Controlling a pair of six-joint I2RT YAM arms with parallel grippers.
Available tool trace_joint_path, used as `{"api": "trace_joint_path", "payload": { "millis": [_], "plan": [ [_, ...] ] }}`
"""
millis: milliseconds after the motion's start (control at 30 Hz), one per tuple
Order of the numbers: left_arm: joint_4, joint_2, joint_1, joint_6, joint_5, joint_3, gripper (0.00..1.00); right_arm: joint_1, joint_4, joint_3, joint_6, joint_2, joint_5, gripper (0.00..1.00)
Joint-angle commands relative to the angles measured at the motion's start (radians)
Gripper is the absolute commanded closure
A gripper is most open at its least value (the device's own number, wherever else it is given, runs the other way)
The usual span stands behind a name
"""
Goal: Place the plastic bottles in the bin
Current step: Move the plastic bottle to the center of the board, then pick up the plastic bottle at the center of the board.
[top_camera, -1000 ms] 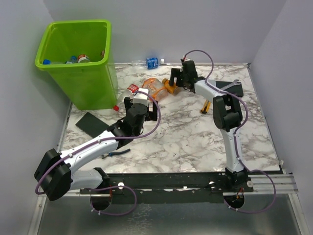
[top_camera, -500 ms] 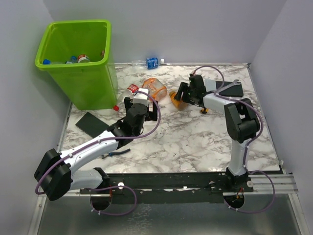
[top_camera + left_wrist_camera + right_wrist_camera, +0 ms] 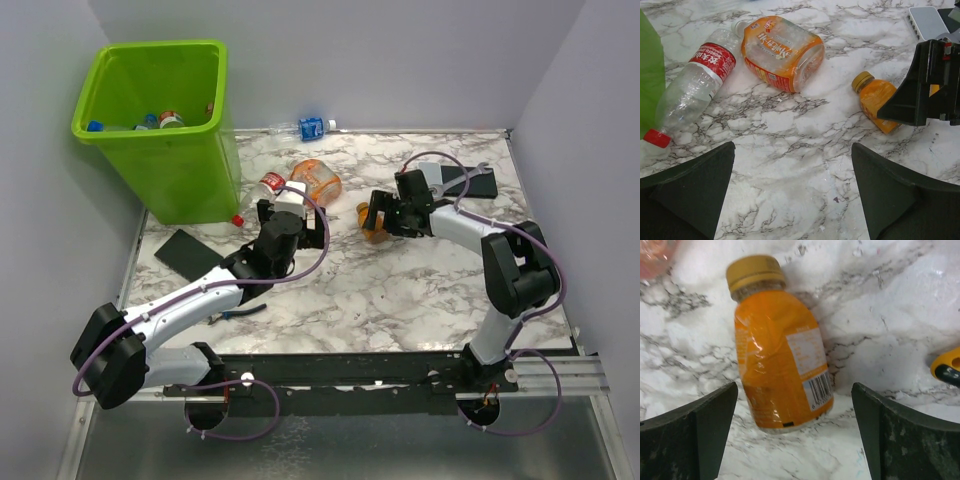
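The right gripper is held wide open over the marble table, and nothing is clamped in it. A small orange bottle with a yellow-tan cap is seen lying on its side, its base set between the two fingers, with a clear gap left on either side. A yellow handle is glimpsed at the right edge of the wrist view.

The left gripper is likewise spread open and empty, and is pointed at the table just short of two more bottles: a wide orange-labelled bottle and a red-labelled clear bottle with a red cap, both laid on their sides, side by side. A blue-labelled bottle is left at the far edge of the table, well apart from both arms.

The bin is stood at the far left corner. Several bottles are seen inside it, though their number cannot be told from above. A black pad is laid flat near the bin's foot.
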Motion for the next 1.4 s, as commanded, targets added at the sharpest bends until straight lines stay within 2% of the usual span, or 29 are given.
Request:
{"api": "trace_joint_path", "payload": {
  "millis": [0, 100, 333, 433, 600, 733, 867, 967, 1033, 1133, 1267, 1367],
  "plan": [
    [-0.003, 0.001, -0.006, -0.013, 0.043, 0.003, 0.01, 0.019, -0.208, 0.075, -0.106, 0.030, -0.025, 0.00],
    [-0.009, -0.002, -0.010, -0.014, 0.044, 0.008, 0.01, 0.041, -0.258, 0.106, -0.131, 0.063, 0.045, 0.01],
    [-0.016, -0.019, -0.019, -0.001, 0.024, 0.009, 0.01, 0.053, -0.289, 0.163, -0.187, 0.131, 0.132, 0.14],
    [-0.018, -0.023, -0.023, 0.003, 0.020, 0.009, 0.01, 0.054, -0.309, 0.199, -0.204, 0.172, 0.137, 0.26],
    [-0.020, -0.035, -0.033, 0.012, -0.003, 0.008, 0.01, 0.065, -0.223, 0.133, -0.189, 0.135, 0.106, 0.49],
    [-0.019, -0.043, -0.037, 0.010, -0.018, 0.005, 0.01, 0.077, -0.066, -0.023, -0.180, -0.030, 0.023, 0.60],
    [0.048, -0.073, -0.037, -0.032, 0.011, -0.031, 0.01, 0.114, 0.267, -0.304, -0.147, -0.332, -0.100, 0.64],
    [0.123, -0.107, -0.031, -0.119, 0.120, -0.050, 0.01, 0.160, 0.493, -0.491, -0.105, -0.544, -0.194, 0.65],
    [0.173, -0.112, -0.022, -0.186, 0.246, -0.033, 0.01, 0.186, 0.593, -0.571, -0.070, -0.644, -0.234, 0.66],
    [0.294, -0.109, -0.015, -0.290, 0.415, -0.028, 0.01, 0.200, 0.707, -0.662, -0.007, -0.753, -0.262, 0.68],
    [0.423, -0.090, -0.011, -0.383, 0.517, -0.024, 0.01, 0.202, 0.828, -0.758, 0.058, -0.870, -0.266, 0.68],
    [0.470, -0.066, -0.010, -0.404, 0.610, -0.011, 0.01, 0.203, 0.852, -0.785, 0.077, -0.914, -0.266, 0.69]
  ]
}}
